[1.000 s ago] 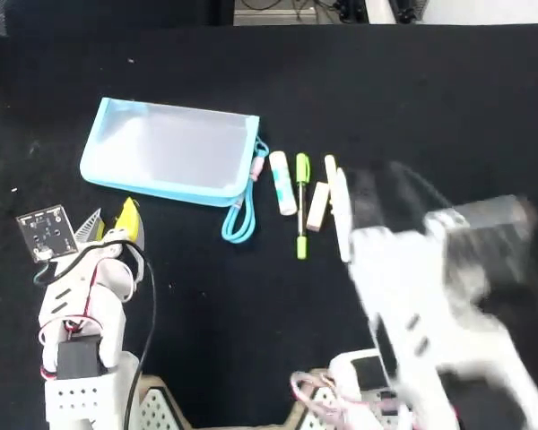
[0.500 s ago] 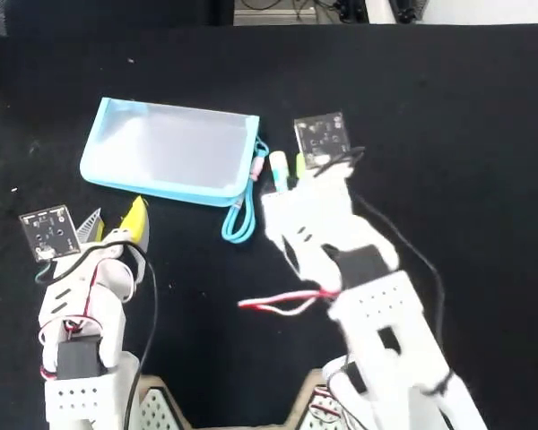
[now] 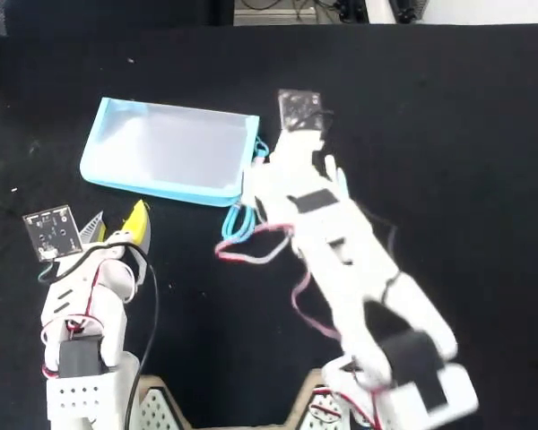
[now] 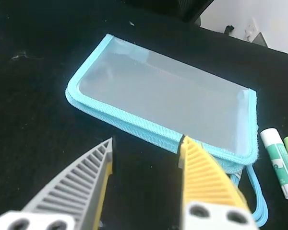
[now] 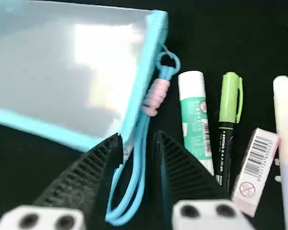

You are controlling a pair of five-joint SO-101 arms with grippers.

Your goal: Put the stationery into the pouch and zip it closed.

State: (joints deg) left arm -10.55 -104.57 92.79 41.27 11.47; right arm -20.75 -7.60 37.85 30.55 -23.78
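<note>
Pouch (image 3: 170,148) lies flat between your grippers.
Left gripper (image 4: 146,141) is spread, just short of its near edge. Right gripper (image 5: 137,136), narrowly parted, straddles the strap (image 5: 154,94) at the pouch's corner, seemingly not pinching it. Glue stick (image 5: 197,120) lies beside.

Light-blue pouch (image 3: 166,148) lies flat — glue stick (image 5: 198,120), green pen (image 5: 229,108), eraser (image 5: 255,165) beside it.

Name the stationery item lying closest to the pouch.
The green-labelled glue stick, just past the strap of the pouch; the green pen and eraser lie farther out.
</note>
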